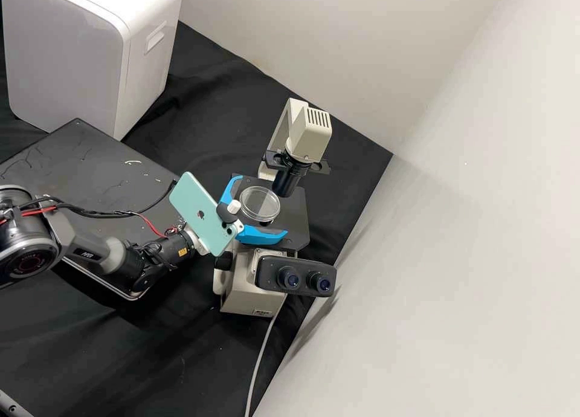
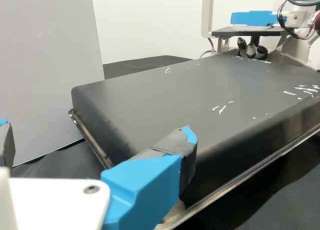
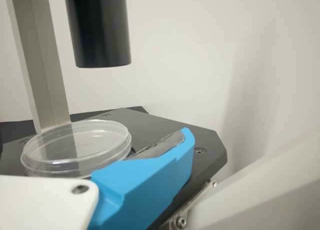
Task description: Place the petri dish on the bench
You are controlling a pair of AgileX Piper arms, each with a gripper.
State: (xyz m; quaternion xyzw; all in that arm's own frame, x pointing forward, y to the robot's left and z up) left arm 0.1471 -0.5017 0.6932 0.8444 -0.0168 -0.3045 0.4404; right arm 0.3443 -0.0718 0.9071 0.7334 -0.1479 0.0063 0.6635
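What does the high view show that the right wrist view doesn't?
High view, not the wrist one: the white box, the black slab, the eyepieces and the grey arm. Right wrist view, not the high one: a small screw at a corner of the stage. Both: the petri dish on the stage, a blue finger beside it and the black lens tube above.

We find the black lens tube (image 3: 100, 27) hanging low over the dish (image 3: 75, 146), and the wall (image 1: 483, 223) close beside the stage (image 3: 150, 124); open bench (image 1: 121, 356) lies nearer us.
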